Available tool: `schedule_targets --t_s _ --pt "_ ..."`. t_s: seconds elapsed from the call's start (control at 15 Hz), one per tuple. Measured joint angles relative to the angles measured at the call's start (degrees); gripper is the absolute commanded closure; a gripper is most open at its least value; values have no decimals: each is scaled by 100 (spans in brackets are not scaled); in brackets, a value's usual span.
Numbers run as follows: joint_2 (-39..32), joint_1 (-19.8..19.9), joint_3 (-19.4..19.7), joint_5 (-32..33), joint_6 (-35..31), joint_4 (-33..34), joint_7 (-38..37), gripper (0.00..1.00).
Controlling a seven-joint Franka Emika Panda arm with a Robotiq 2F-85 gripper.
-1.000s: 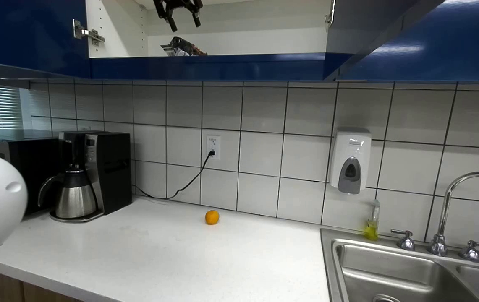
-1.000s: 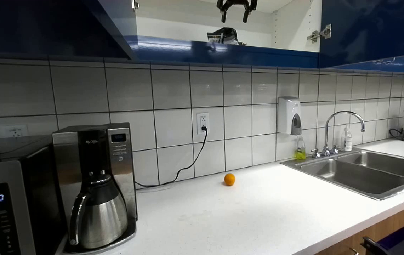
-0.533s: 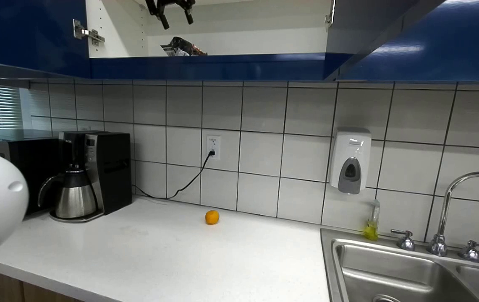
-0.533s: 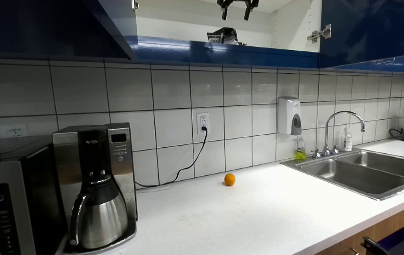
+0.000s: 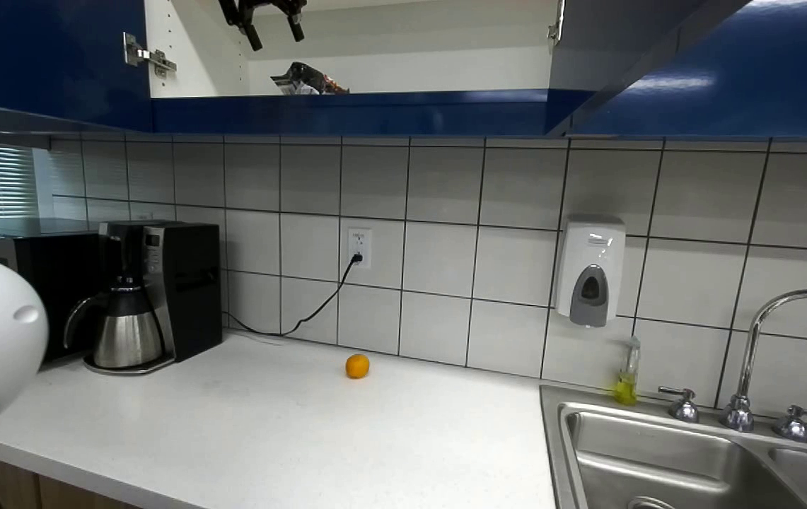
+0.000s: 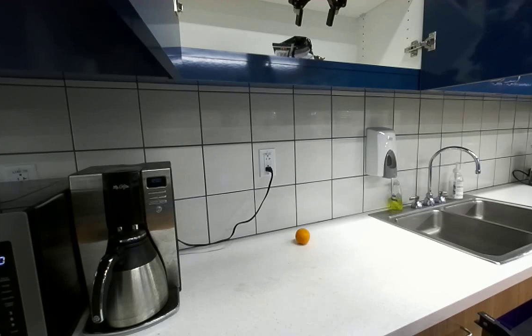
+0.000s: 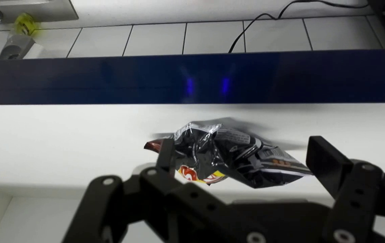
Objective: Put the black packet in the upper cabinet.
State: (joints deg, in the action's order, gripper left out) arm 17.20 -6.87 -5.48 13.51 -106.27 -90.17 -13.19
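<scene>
The crumpled black packet (image 5: 311, 78) lies on the floor of the open upper cabinet (image 5: 403, 112), close behind its blue front edge. The packet also shows in an exterior view (image 6: 293, 48) and in the wrist view (image 7: 226, 152), where its red and yellow print is visible. My gripper (image 5: 276, 39) is open and empty, above the packet and apart from it. It also shows in an exterior view (image 6: 314, 22). In the wrist view the jaws of the gripper (image 7: 241, 148) stand wide apart, and one finger (image 7: 167, 153) covers a little of the packet's end.
The blue cabinet doors stand open to both sides, one with its hinge (image 5: 148, 56) showing. An orange ball (image 5: 357, 366) sits on the white counter (image 5: 290, 438). A coffee maker (image 6: 126, 186), a soap dispenser (image 5: 590, 272) and a sink (image 6: 475, 228) are below.
My open gripper has moved left in one exterior view and slightly up and right in the other, drawing away from the packet. The packet has not moved.
</scene>
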Motion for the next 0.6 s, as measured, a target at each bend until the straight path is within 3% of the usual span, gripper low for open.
schedule_targets --t_s 0.6 --pt "823 2 -174 -306 17 -1331 -109 0"
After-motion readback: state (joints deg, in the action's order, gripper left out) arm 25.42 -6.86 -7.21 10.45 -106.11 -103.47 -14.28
